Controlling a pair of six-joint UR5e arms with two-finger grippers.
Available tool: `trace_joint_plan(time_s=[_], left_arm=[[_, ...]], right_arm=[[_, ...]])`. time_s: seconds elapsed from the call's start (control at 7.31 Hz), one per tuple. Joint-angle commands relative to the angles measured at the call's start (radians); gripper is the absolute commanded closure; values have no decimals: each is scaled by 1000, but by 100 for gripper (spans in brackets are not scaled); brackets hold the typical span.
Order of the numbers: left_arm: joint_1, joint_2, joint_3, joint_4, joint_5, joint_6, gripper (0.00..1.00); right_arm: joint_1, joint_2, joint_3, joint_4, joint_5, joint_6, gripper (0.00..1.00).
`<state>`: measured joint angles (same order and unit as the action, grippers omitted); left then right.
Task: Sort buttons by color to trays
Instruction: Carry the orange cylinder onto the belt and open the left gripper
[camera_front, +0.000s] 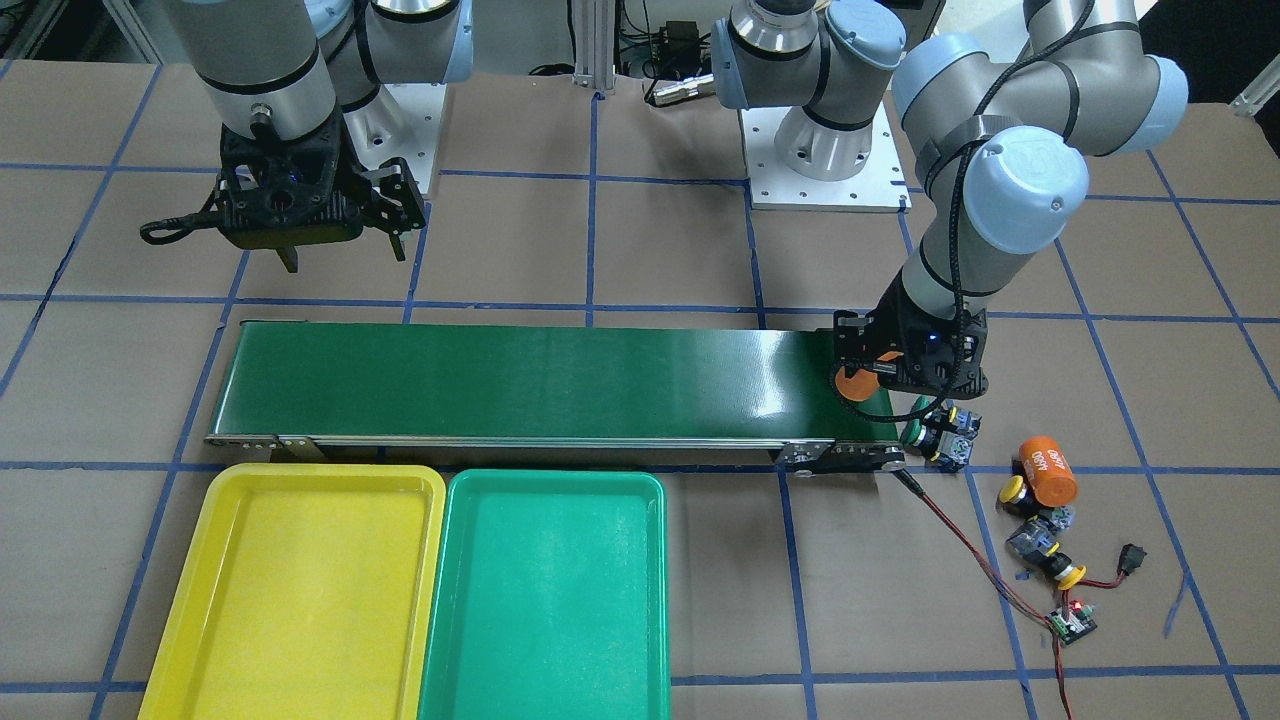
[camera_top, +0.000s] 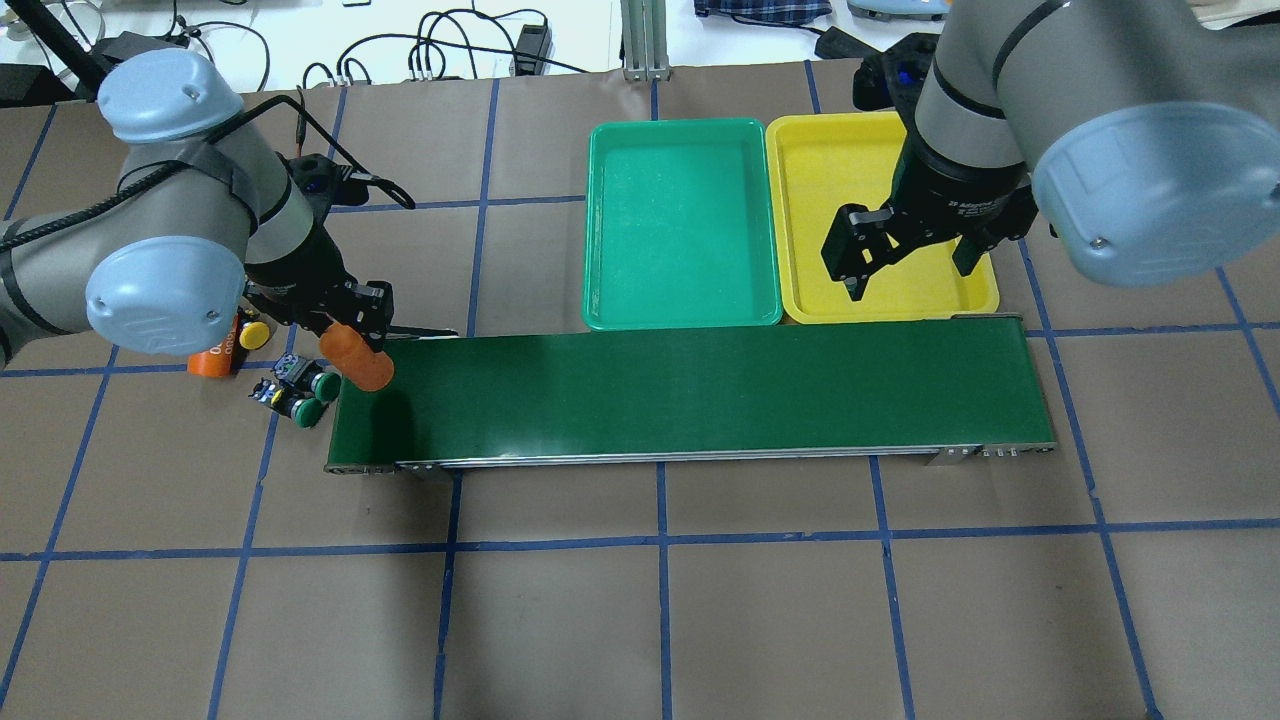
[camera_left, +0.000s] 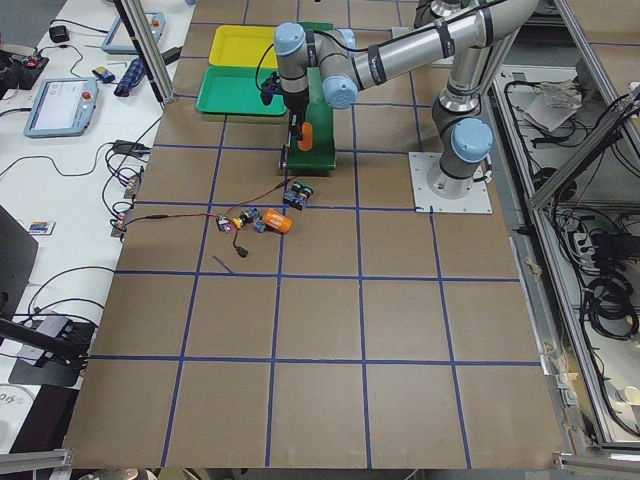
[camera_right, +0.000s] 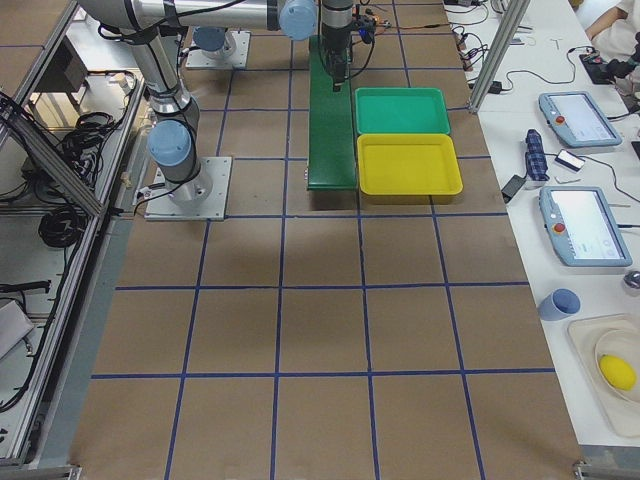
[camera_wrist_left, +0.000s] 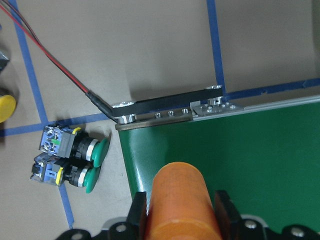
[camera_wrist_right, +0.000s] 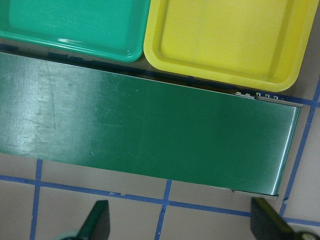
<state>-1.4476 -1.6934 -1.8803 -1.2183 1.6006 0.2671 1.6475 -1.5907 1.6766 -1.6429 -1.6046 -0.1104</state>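
My left gripper (camera_top: 358, 352) is shut on an orange cylinder (camera_wrist_left: 181, 200) and holds it over the left end of the dark-green conveyor belt (camera_top: 700, 390). Two green buttons (camera_wrist_left: 70, 159) lie side by side on the table just off that belt end. Two yellow buttons (camera_front: 1012, 490) (camera_front: 1062, 570) lie farther out. The green tray (camera_top: 680, 225) and the yellow tray (camera_top: 830, 170) sit side by side beyond the belt, with nothing in them. My right gripper (camera_top: 908, 275) hangs open above the dark-green belt, holding nothing.
A second orange cylinder (camera_front: 1048, 470) lies on the table by the yellow buttons. A small controller board (camera_front: 1072, 622) with red and black wires runs to the belt's end. Blue tape lines grid the brown table.
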Motion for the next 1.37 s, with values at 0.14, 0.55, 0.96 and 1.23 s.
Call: trace_joint_plan(time_s=[0.14,0.55,0.96,1.23], left_arm=[[-1,-11,-25,0,-4,1,100],[-4,-15,-26,2,-13,-8,18],[-4,53,6,-16,-39,-6,0],[71,89,105,-108,-28,61,0]], right_arm=[[1,0,0,0,2,0,0],[1,0,0,-2,3,0,0],[1,0,0,-3,6,2,0],[2,0,0,-3,6,3,0]])
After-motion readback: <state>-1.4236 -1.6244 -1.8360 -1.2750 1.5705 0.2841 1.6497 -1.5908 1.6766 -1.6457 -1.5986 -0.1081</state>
